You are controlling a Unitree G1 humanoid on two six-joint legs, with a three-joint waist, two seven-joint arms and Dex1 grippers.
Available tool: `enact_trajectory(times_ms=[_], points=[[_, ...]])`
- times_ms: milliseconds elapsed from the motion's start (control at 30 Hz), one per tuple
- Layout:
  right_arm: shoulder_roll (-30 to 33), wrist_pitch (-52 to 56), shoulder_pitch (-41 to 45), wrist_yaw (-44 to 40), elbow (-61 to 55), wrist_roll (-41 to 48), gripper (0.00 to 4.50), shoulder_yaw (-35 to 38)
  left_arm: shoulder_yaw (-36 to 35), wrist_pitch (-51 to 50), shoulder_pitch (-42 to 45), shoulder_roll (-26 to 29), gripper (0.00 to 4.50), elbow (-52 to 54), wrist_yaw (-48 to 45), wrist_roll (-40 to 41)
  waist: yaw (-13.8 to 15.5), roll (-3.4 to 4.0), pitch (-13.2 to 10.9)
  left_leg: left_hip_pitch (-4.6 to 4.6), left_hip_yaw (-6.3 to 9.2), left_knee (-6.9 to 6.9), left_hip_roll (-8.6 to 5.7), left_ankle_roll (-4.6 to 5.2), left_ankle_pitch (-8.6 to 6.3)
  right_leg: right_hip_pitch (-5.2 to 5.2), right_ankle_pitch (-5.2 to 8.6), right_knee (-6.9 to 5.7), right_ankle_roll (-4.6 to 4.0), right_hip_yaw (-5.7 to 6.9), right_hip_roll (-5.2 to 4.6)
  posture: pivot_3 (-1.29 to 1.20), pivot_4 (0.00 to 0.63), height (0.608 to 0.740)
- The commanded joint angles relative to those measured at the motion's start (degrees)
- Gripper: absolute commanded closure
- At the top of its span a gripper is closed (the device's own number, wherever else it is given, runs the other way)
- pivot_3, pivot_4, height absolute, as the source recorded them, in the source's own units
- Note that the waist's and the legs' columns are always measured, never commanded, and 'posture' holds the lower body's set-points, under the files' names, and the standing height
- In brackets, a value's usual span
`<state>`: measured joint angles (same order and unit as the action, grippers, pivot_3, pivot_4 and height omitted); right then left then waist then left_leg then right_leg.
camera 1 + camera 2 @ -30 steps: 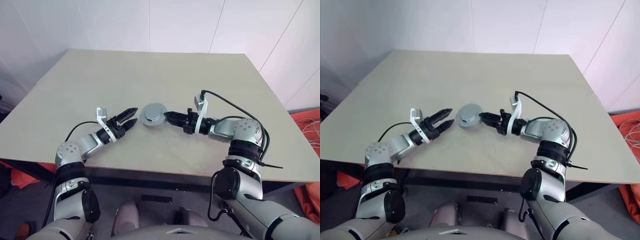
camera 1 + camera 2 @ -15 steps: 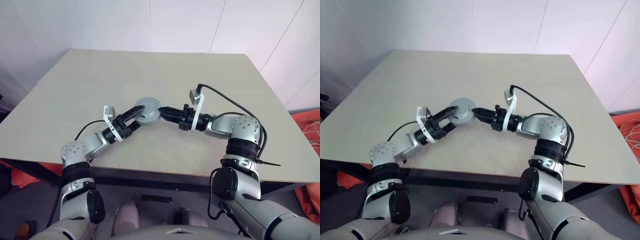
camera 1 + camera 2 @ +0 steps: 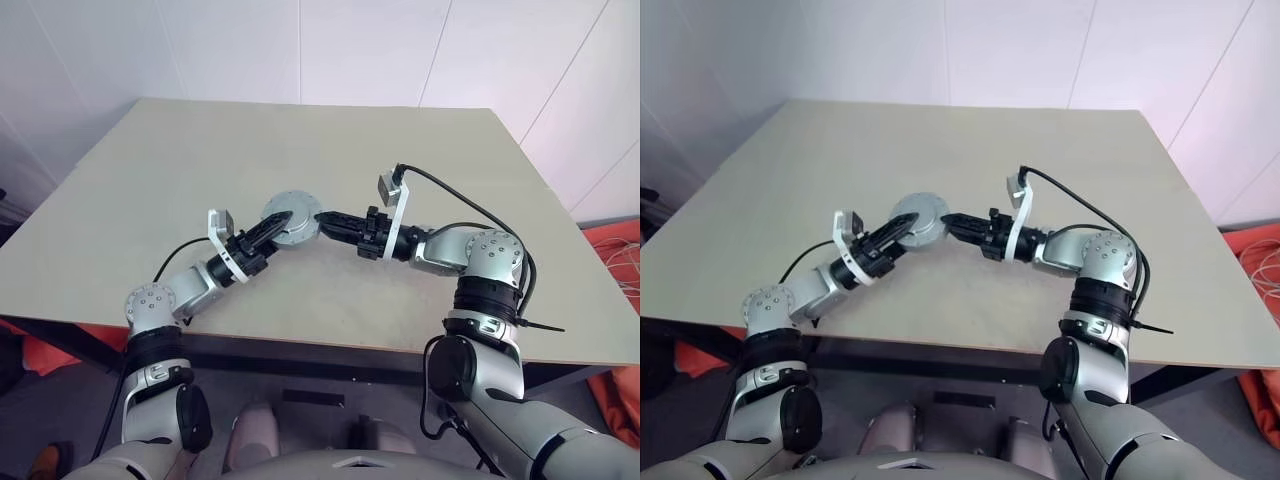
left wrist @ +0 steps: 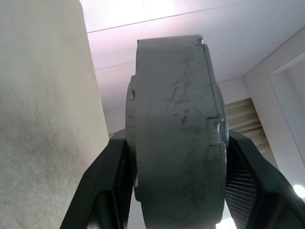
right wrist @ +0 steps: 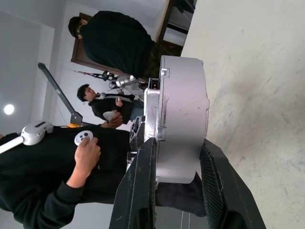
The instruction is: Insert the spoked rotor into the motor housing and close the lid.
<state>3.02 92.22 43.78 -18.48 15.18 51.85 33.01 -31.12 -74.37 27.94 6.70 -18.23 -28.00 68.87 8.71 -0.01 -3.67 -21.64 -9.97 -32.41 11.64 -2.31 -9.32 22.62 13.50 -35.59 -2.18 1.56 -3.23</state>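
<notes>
A thick round grey motor housing [image 3: 298, 205] hangs flat a little above the table [image 3: 200, 160], held from both sides. My left gripper [image 3: 280, 222] comes from the lower left, and its black fingers [image 4: 107, 181] press against both flat faces of the housing [image 4: 174, 119]. From the right, my right gripper [image 3: 322, 217] clamps the opposite edge with its fingers [image 5: 140, 191] on either face. A thinner grey plate [image 5: 153, 109], seemingly the lid, lies flush against one face. The spoked rotor is hidden.
The beige table stretches wide on all sides of the grippers, with white walls behind it. In the right wrist view, people in black [image 5: 114, 43] stand beyond the table, and one hand holds a white controller [image 5: 83, 138].
My left gripper, open and beside the housing a second ago, has moved in around it and closed on it. My right hand has lifted the housing a little higher above the table.
</notes>
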Motion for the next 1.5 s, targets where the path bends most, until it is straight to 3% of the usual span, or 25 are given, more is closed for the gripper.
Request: enact_trajectory(times_ms=[33, 600, 733, 1067, 1367, 1400, 1500], points=[[0.31, -0.37, 0.78, 0.19, -2.8, 0.57, 3.42, -1.13, 0.14, 0.94, 0.68, 0.5, 2.34, 2.31, 0.26, 1.88, -0.01, 0.0, 0.0, 0.0, 0.0, 0.0, 0.0, 0.0, 0.0, 0.0, 0.0, 0.0, 0.0, 0.0, 0.0, 0.0, 0.0, 0.74], [0.26, 0.28, -0.26, -1.31, -3.24, 4.51, 3.42, -5.21, 0.92, 1.32, -0.02, 0.39, 2.34, 3.53, 1.11, 3.45, 0.0, 0.0, 0.0, 0.0, 0.02, -0.08, 0.0, 0.0, 0.0, -0.05, -0.02, -0.02, 0.02, 0.0, 0.0, 0.0, 0.0, 0.74], [-1.81, 0.08, 1.51, 2.77, 0.66, 3.06, 3.42, 0.44, 1.1, 1.36, -0.17, 0.51, 2.34, 3.72, 1.16, 3.62, -0.01, 0.0, 0.0, 0.01, 0.03, -0.11, 0.0, 0.0, 0.0, -0.06, -0.02, -0.04, 0.04, 0.0, 0.0, 0.0, 0.0, 0.74], [-4.16, 0.28, 2.54, 5.35, 0.84, 5.36, 3.42, 3.23, 1.56, 1.54, -0.48, 0.61, 2.34, 4.08, 1.58, 4.37, -0.04, 0.0, 0.0, 0.03, 0.05, -0.2, 0.01, 0.0, 0.0, -0.09, -0.03, -0.11, 0.05, 0.0, 0.0, 0.0, 0.0, 0.74], [-5.69, 0.28, 2.16, 7.62, -0.2, 7.47, 0.27, 3.05, 2.13, 2.31, -0.88, 0.97, 2.36, 4.36, 1.48, 5.14, -0.05, 0.0, 0.0, 0.03, 0.07, -0.22, 0.01, 0.0, 0.0, -0.12, -0.03, -0.11, 0.07, 0.0, 0.0, 0.0, 0.0, 0.74], [-5.48, 0.28, 2.14, 7.62, -0.21, 7.66, 0.04, 2.83, 2.12, 2.39, -0.86, 1.07, 2.36, 4.31, 1.44, 5.21, -0.05, 0.0, 0.0, 0.03, 0.08, -0.22, 0.01, 0.0, 0.0, -0.13, -0.04, -0.11, 0.07, 0.0, 0.0, 0.0, 0.0, 0.74], [-4.61, 0.28, 1.81, 7.8, 0.0, 8.3, 0.0, 2.32, 1.61, 2.94, -0.7, 1.3, 2.36, 4.07, 1.51, 5.68, -0.04, 0.0, 0.0, 0.03, 0.09, -0.25, 0.0, 0.0, 0.0, -0.15, -0.05, -0.11, 0.09, 0.0, 0.0, 0.0, 0.0, 0.74]])
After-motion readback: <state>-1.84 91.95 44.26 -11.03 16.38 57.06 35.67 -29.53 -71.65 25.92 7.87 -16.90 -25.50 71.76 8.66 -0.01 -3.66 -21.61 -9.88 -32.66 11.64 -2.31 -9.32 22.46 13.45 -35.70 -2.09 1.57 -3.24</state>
